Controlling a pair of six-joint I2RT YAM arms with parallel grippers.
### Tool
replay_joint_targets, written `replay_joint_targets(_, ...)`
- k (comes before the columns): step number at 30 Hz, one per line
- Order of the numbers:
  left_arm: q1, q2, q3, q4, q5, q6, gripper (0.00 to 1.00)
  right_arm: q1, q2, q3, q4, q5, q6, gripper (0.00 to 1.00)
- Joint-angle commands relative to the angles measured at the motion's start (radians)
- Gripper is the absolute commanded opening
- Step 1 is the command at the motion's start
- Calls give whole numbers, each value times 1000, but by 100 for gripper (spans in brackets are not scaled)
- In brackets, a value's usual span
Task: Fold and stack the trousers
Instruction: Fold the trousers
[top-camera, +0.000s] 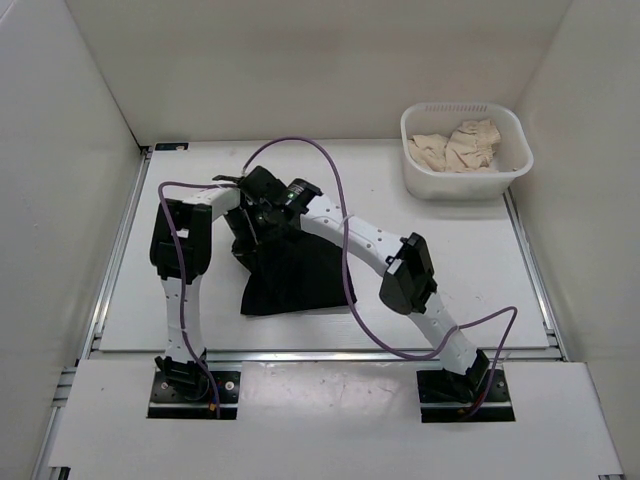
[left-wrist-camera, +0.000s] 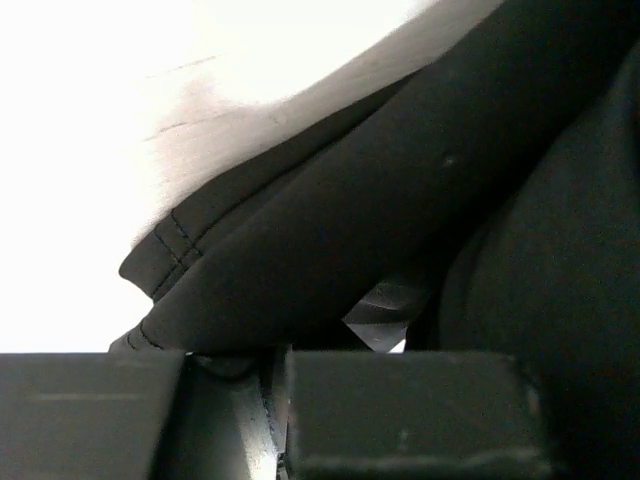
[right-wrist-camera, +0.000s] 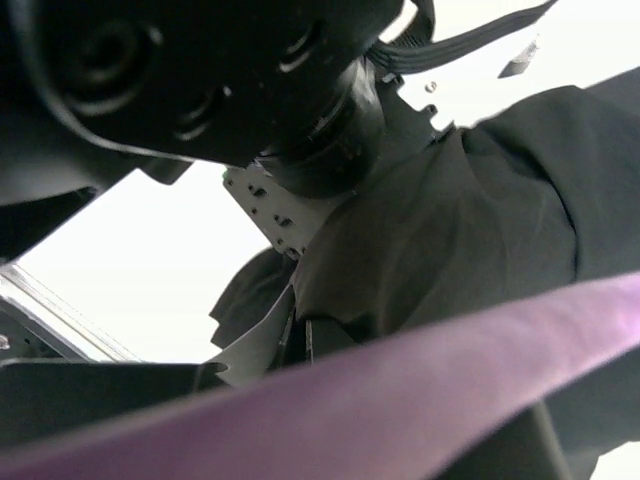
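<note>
The black trousers (top-camera: 295, 275) lie bunched in the middle of the table, their upper part raised to where both grippers meet. My left gripper (top-camera: 242, 222) looks shut on a fold of the trousers (left-wrist-camera: 330, 230) near a stitched hem; the fabric sits right at its fingertips (left-wrist-camera: 235, 365). My right gripper (top-camera: 268, 222) is close beside it, and its fingers (right-wrist-camera: 305, 335) pinch the black fabric (right-wrist-camera: 470, 220). The rest of the cloth slopes down towards the near edge.
A white basket (top-camera: 415, 175) with beige cloths (top-camera: 460, 145) stands at the back right. White walls enclose the table. My right arm's purple cable (right-wrist-camera: 400, 390) crosses the right wrist view, and the left arm's wrist (right-wrist-camera: 200, 70) fills its top.
</note>
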Motion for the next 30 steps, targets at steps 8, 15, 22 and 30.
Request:
replay_joint_targets(8, 129, -69, -2, 106, -158, 10, 59, 79, 100, 0, 43, -256, -245, 82)
replay_joint_targets(15, 304, -187, 27, 115, -385, 10, 64, 147, -108, -69, 196, -138, -350, 99)
replay_joint_targets(22, 273, -345, 66, 125, -449, 10, 75, 110, -378, -285, 270, 103, -269, 99)
replay_joint_targets(30, 66, -411, 22, 158, -277, 10, 83, -219, -636, -910, 354, -69, 155, 99)
